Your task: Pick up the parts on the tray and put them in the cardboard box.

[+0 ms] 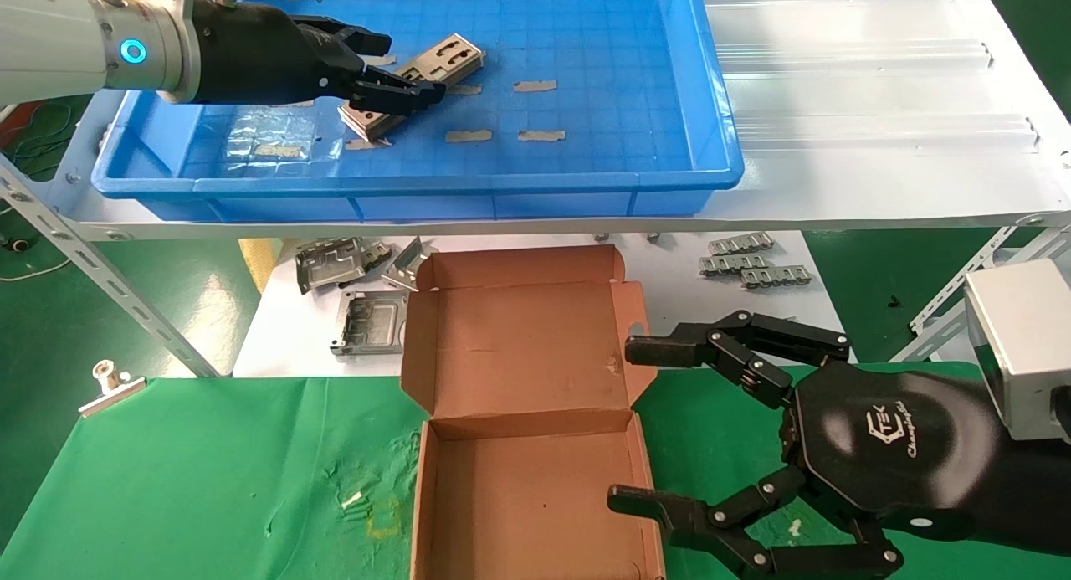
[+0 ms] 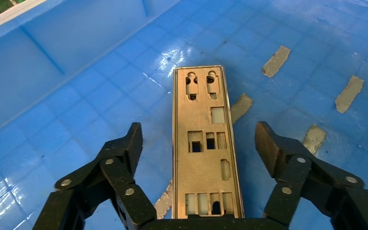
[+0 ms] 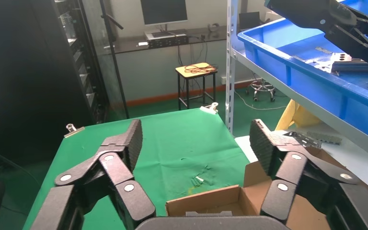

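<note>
The parts, thin silver-grey plates with cut-outs, lie stacked on the floor of the blue tray. My left gripper is open over them, one finger on each side of the stack. In the left wrist view the top plate lies lengthwise between the open fingers of that gripper, neither finger touching it. The cardboard box stands open and empty on the green cloth. My right gripper is open and empty beside the box's right wall; the right wrist view shows this gripper above the box.
Tan tape scraps dot the tray floor. Bent grey brackets and ribbed strips lie on the white surface behind the box. A metal shelf strut slants at the left. A binder clip holds the cloth.
</note>
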